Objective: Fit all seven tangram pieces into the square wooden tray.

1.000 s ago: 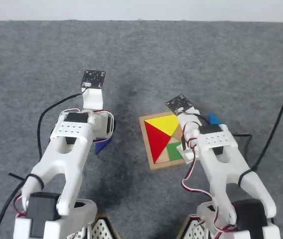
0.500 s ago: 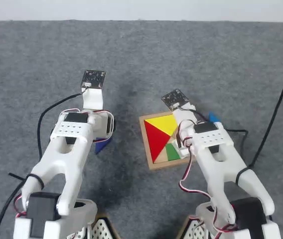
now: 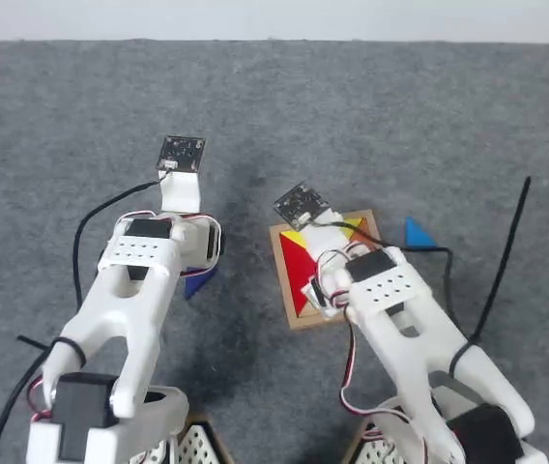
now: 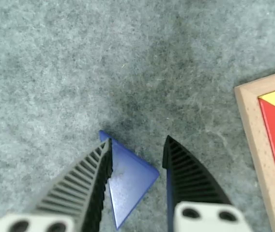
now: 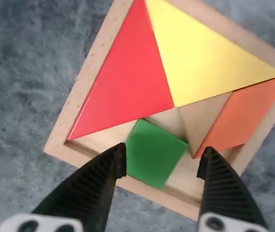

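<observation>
Grey carpet (image 3: 352, 106) surface; wooden tray (image 3: 282, 275) at centre of the high view, partly filled. Right gripper (image 5: 164, 150) released, spread over green square (image 5: 152, 154) inside tray; left gripper (image 4: 138, 140) released, spread over blue triangle (image 4: 128, 181) on carpet, left of centre

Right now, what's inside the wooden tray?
In the tray: a red triangle, a yellow triangle, an orange piece and a green square, with bare wood between them. The right fingers hide bits of its floor beside the green square.
</observation>
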Robot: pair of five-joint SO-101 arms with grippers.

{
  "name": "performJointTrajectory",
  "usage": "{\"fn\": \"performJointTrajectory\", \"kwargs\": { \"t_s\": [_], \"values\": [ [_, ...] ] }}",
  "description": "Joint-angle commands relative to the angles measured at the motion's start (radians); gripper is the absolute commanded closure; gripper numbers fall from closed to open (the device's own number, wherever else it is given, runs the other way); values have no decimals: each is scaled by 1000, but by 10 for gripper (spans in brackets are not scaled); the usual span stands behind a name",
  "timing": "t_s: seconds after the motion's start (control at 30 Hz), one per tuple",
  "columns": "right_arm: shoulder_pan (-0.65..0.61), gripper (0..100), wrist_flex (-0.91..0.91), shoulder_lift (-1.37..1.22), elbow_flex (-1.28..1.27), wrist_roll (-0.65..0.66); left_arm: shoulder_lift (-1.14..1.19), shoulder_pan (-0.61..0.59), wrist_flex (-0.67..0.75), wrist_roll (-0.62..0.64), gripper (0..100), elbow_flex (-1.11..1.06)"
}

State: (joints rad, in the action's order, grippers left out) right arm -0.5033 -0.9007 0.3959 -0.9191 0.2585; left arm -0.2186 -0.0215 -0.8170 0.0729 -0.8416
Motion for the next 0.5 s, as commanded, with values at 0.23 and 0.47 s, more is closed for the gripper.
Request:
{"fn": "performJointTrajectory", "kwargs": {
  "t_s": [0.23,0.47],
  "values": [
    [-7,750,28,-166,18,11,-51,3,17,2,834,5],
    [45,757,7,-176,41,18,-51,3,17,2,834,5]
  ]
}}
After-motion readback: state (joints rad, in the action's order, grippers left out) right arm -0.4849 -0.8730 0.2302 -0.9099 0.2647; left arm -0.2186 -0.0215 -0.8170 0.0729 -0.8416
